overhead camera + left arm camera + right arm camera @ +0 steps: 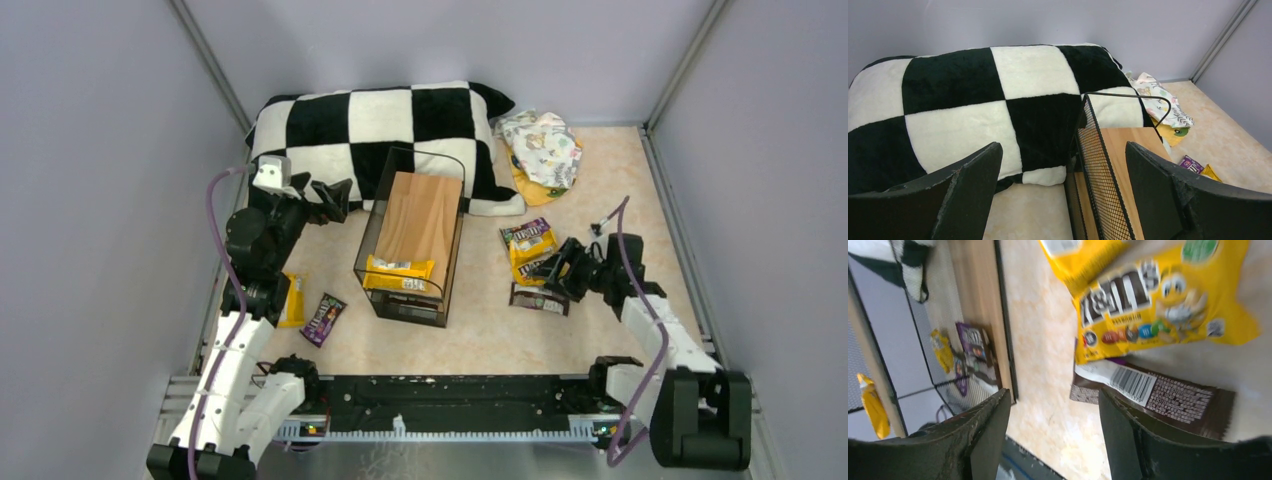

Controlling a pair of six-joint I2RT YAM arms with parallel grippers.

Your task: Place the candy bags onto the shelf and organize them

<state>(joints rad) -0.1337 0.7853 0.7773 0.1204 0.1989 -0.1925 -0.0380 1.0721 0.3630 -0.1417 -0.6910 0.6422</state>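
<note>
The shelf [420, 215] is a black wire rack with a wooden top board in the middle of the floor. A yellow candy bag [400, 273] lies at its near end. My left gripper [335, 198] is open and empty beside the shelf's far left corner; in the left wrist view its jaws [1063, 200] straddle the mesh side [1100, 170]. My right gripper [553, 268] is open and empty, just beyond a brown bag [540, 298] and right of yellow bags [530, 245]. The right wrist view shows a yellow M&M's bag [1158, 305] and the brown bag [1173, 397] by the right finger.
A checkered pillow [330, 125] lies behind the shelf. A cartoon-print cloth [545, 148] sits at the back right. A yellow bag [293, 300] and a purple bag [323, 319] lie on the floor near the left arm. Grey walls enclose the floor.
</note>
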